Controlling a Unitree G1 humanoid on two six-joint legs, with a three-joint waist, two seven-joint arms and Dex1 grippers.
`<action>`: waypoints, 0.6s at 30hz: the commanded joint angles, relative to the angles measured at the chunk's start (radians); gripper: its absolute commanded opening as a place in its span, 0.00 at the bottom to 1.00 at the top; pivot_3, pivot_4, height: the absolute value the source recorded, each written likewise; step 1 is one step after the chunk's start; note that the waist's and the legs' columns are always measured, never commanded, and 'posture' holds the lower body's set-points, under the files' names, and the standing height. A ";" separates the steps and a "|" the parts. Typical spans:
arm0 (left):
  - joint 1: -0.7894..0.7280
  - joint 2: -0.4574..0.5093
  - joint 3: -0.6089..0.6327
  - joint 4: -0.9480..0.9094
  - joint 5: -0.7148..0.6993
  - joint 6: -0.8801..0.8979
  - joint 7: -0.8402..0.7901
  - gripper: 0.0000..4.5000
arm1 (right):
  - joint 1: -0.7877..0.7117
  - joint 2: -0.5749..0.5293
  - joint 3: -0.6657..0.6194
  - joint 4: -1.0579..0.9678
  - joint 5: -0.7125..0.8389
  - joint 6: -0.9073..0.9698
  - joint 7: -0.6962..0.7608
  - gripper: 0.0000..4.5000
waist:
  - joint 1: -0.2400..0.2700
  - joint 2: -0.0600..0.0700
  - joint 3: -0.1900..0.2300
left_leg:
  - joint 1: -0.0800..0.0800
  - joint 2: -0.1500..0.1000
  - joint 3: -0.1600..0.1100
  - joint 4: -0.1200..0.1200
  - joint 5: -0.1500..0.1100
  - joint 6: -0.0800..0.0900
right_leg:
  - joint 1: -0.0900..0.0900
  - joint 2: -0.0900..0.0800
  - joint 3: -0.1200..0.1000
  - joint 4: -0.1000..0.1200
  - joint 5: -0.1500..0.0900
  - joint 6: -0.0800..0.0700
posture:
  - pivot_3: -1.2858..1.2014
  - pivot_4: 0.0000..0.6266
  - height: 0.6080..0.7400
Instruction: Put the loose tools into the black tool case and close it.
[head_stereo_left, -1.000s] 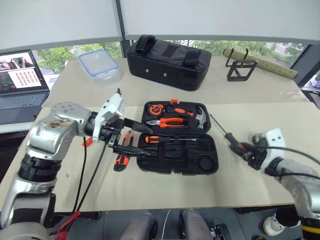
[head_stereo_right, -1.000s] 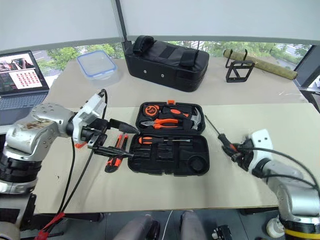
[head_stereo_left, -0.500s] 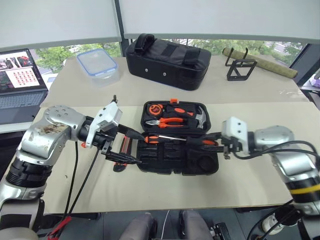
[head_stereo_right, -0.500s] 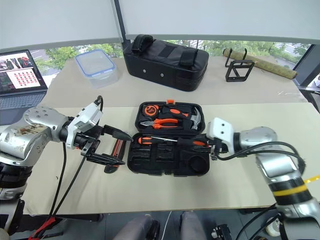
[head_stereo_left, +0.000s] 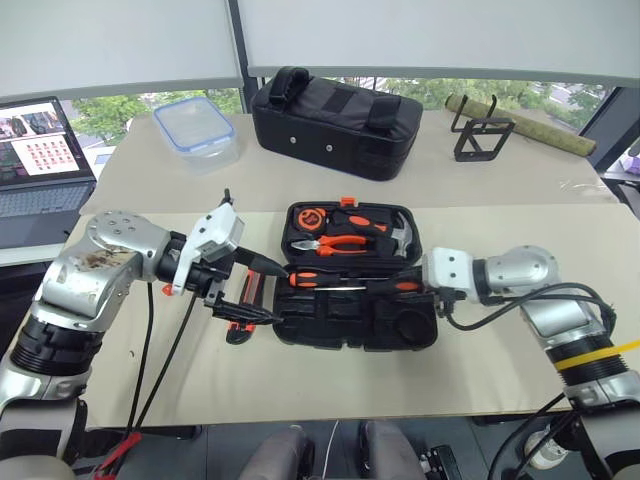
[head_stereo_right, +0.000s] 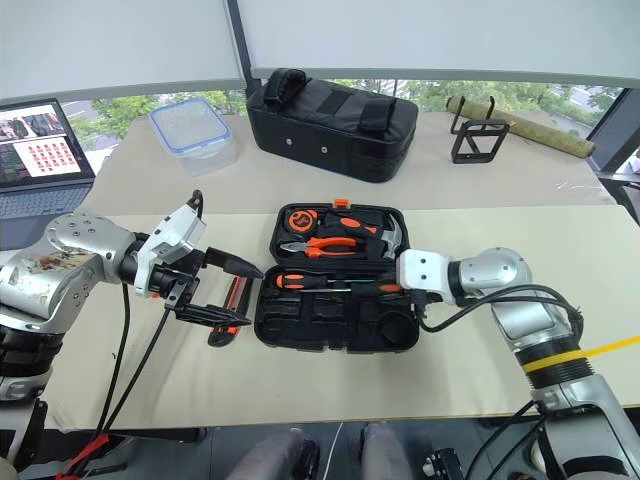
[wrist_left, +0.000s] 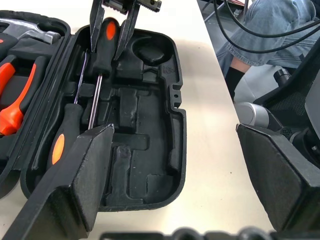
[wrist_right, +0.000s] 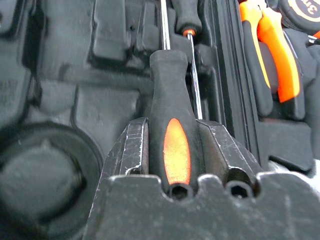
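While the case lies open on the table, the scene reads as follows.
Table (head_stereo_left: 330, 380): beige top, carrying everything below.
Fabric bag (head_stereo_left: 335, 120): black, at the far side, well apart from the case.
Black tool case (head_stereo_left: 350, 325): lid flat back; pliers (head_stereo_left: 345, 243) and hammer (head_stereo_left: 400, 235) sit in the far half.
Left gripper (head_stereo_left: 262, 292): fingers spread wide and empty, hovering at the case's left edge.
Right gripper (wrist_left: 114, 20): at the case's right side, fingers on either side of a black-and-orange screwdriver (wrist_right: 172, 145); whether they are clamped or slack, I cannot tell.
Held screwdriver: handle between the fingers, shaft lying along the near half's long slot.
Second screwdriver (head_stereo_left: 325, 277): black-and-orange, already lying in the case, just beside the first.
Utility knife (head_stereo_left: 243, 305): orange-black, on the table just left of the case, beneath the left gripper.
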 joint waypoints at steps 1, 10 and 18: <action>-0.030 -0.002 0.006 0.009 0.007 -0.033 0.001 0.94 | 0.006 0.006 -0.038 -0.071 0.055 0.076 0.007 0.58 | 0.000 0.000 0.000 | 0.000 0.000 0.000 0.000 0.000 0.000 | 0.000 0.000 0.000 0.000 0.000 0.000 | 0.52 0.24 0.83; -0.061 -0.010 -0.017 0.045 0.021 -0.062 -0.005 0.94 | -0.019 0.086 -0.072 -0.192 0.170 0.324 -0.040 0.89 | 0.000 0.000 0.000 | 0.000 0.000 0.000 0.000 0.000 0.000 | 0.000 -0.001 0.000 0.000 0.000 0.000 | 0.52 0.24 0.83; -0.060 -0.013 -0.027 0.062 0.047 -0.090 -0.002 0.94 | -0.009 0.121 -0.004 -0.132 0.082 0.287 -0.065 0.29 | 0.000 0.000 0.000 | 0.000 0.000 0.000 0.000 0.000 0.000 | 0.000 -0.001 0.000 0.000 0.000 0.000 | 0.52 0.24 0.83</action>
